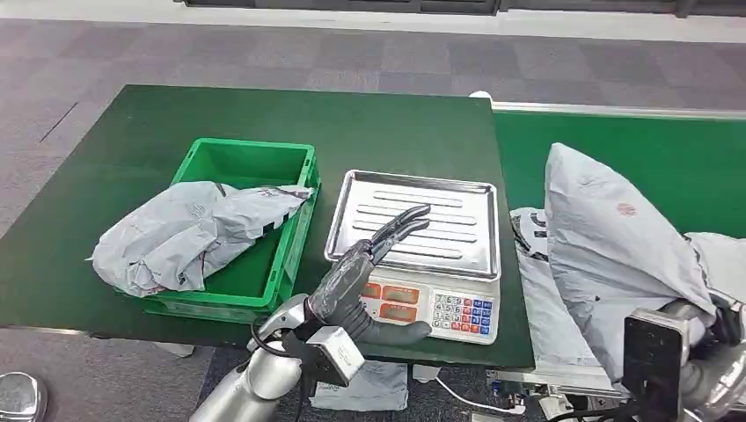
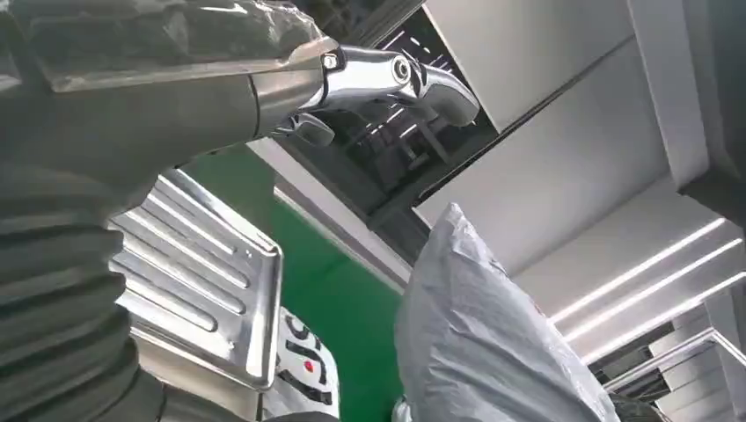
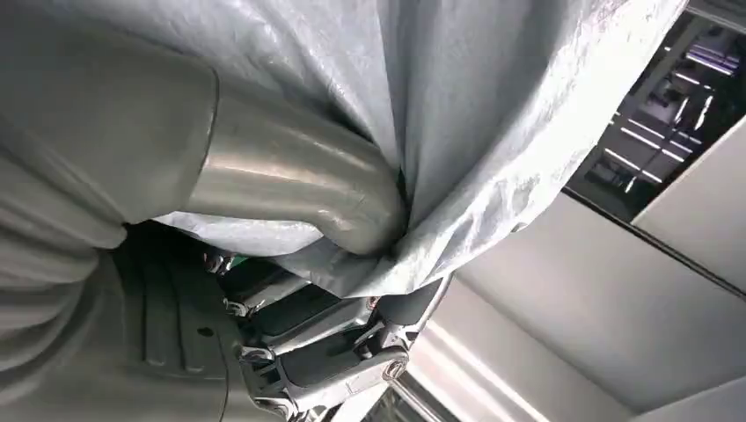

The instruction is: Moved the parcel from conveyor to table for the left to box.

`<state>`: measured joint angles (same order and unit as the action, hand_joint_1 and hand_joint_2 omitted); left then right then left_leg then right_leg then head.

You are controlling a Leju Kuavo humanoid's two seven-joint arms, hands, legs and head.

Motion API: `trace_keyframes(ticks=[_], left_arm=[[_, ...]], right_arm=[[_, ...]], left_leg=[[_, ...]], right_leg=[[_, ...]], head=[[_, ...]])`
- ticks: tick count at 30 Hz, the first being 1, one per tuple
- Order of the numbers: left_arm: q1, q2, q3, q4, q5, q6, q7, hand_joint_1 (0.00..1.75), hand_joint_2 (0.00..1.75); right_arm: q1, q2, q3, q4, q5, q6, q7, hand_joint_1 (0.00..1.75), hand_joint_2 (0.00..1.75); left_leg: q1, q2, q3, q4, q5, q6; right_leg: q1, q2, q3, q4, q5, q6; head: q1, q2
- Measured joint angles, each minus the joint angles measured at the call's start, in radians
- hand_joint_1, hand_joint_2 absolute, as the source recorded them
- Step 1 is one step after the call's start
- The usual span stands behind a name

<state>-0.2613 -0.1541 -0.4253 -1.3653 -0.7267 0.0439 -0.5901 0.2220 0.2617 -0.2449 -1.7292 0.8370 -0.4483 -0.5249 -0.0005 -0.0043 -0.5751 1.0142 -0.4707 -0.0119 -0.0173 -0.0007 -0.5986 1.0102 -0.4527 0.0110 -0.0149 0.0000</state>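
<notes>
You get even, bright overhead light in the head view, sharp throughout, with soft glare on the tray. Both wrist views look up at ceiling light strips; the nearest hand surfaces blur.

You see the grey plastic parcel standing upright and crumpled over the green conveyor, just right of the table.
</notes>
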Motion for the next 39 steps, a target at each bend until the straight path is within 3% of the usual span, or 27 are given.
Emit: trace_keyframes(ticks=[39], left_arm=[[-0.001,0.000,0.000,0.008,0.000,0.000,0.001,0.00,1.75]], right_arm=[[-0.001,0.000,0.000,0.003,0.004,-0.004,-0.006,1.75,1.75]], left_leg=[[0.000,0.000,0.000,0.000,0.000,0.000]], right_leg=[[0.000,0.000,0.000,0.000,0.000,0.000]], head=[[0.000,0.000]])
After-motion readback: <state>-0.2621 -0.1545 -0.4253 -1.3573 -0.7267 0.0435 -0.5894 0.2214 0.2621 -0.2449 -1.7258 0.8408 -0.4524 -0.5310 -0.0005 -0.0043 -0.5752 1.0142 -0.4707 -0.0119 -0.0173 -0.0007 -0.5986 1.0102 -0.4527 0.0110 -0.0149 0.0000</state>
